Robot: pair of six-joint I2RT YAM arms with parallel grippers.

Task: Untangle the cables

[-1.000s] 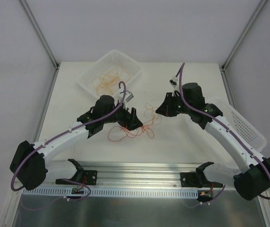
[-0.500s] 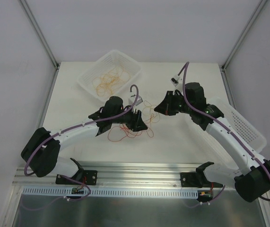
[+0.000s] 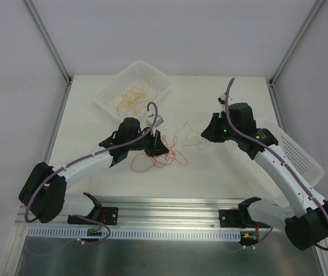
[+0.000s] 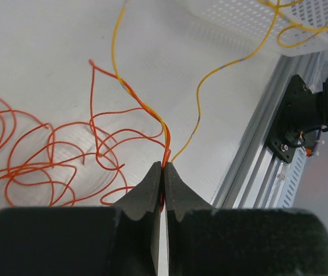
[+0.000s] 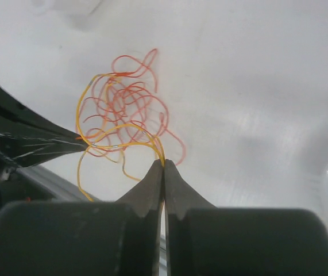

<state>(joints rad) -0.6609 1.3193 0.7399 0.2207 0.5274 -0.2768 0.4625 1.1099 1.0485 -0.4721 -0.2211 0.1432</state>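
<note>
Cables (image 3: 157, 158): lay in a red-and-orange tangle on the table (image 3: 83, 126), just in front of the basket (image 3: 106, 110). Left gripper (image 4: 164, 168): clamped on strands at the tangle, seemingly to anchor it. Right gripper (image 5: 164, 165): pinched an orange strand farther right of the basket, seemingly to draw it free. Kept inside the basket: more orange loops (image 3: 132, 95).
</note>
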